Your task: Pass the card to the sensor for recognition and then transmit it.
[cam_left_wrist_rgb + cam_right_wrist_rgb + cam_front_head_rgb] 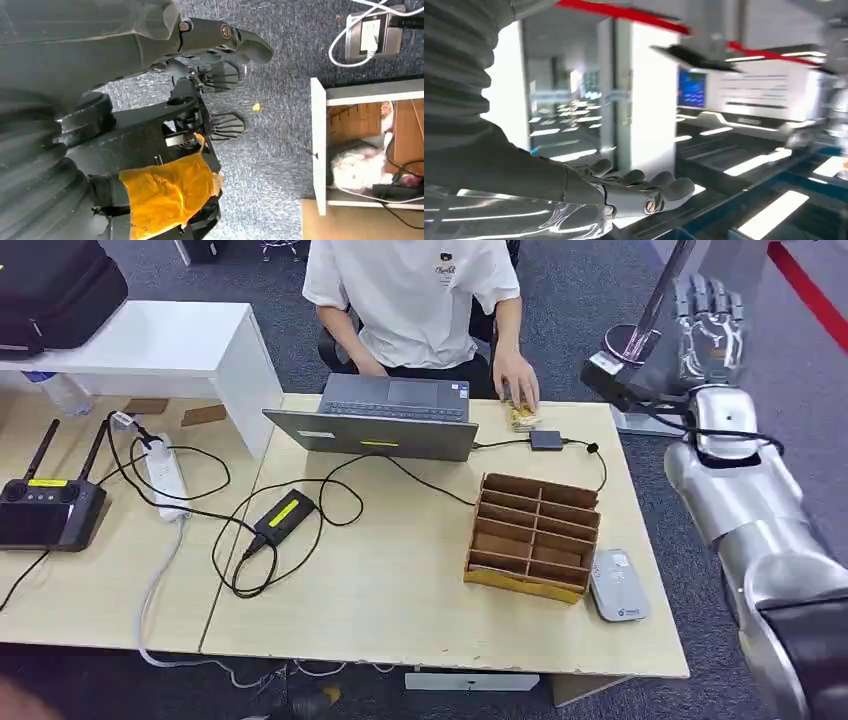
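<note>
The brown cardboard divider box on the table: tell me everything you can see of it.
The brown cardboard divider box sits flat on the light wooden table, right of centre, turned slightly askew to the table edge. Thin cardboard partitions split it into two columns of narrow open slots, which look empty from the head view. Its front edge looks yellower than the rest. A grey rounded sensor device lies right beside its right front corner. No robot hand touches it.

Right wrist view blurred; right arm (770, 560) cut by frame edge; small reader (618, 585) label unreadable.
</note>
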{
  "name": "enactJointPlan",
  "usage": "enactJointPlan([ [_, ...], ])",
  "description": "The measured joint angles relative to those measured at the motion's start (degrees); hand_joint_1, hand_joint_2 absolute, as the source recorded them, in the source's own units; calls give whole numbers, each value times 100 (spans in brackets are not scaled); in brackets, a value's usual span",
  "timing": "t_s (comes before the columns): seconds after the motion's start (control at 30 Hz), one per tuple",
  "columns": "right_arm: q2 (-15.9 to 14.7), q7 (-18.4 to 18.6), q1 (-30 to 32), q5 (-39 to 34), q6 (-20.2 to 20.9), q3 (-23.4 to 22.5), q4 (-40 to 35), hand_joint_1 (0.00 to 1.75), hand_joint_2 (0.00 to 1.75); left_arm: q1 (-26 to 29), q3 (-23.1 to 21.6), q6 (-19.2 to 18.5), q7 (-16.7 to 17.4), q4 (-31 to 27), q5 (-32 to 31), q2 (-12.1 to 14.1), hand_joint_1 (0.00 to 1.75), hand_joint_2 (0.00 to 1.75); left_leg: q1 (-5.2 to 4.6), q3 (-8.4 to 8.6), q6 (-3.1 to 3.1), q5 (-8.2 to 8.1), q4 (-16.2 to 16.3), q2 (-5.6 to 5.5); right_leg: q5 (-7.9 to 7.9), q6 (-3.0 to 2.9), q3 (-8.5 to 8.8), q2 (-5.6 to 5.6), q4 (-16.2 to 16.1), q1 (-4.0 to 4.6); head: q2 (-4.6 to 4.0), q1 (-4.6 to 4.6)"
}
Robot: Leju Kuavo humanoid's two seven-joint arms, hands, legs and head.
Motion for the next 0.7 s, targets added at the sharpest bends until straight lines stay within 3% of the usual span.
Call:
enactJointPlan([
  [0.03, -42, 9, -8, 21, 11, 0, 17, 0, 175, 0, 0, -6, -2, 0, 0, 2, 0, 175, 0, 0, 0, 0, 0, 1, 0, 0, 0, 1, 0, 0, 0, 0],
  [0.1, -507, 6, -116, 137, 30, -18, 164, 0, 175, 16, 2, -50, -33, 0, 17, 57, 0, 175, -1, 2, 6, -5, -1, 11, 0, 0, -2, 14, 1, 2, 0, 0],
  [0.4, -1786, 557, -48, 399, 501, -249, 658, 0, 175, 117, 2, -151, -46, -2, -11, 238, 0, 175, 1, 4, 5, -7, -6, 13, -4, 2, -9, 9, 2, 12, 0, 0],
  [0.6, -2583, 868, 947, -14, 529, -842, 938, 0, 175, 300, -15, -341, -173, -89, -204, 287, 0, 175, 2, 8, 26, -27, -7, 13, -20, 9, 0, 7, -4, 12, 0, 0],
  [0.7, -2856, 872, 1733, -350, 443, -1312, 1029, 0, 175, 691, -160, -155, -46, -479, -210, 212, 0, 175, 3, 10, 32, -37, -8, 6, -30, 8, 6, 0, -3, 9, 0, 0],
])
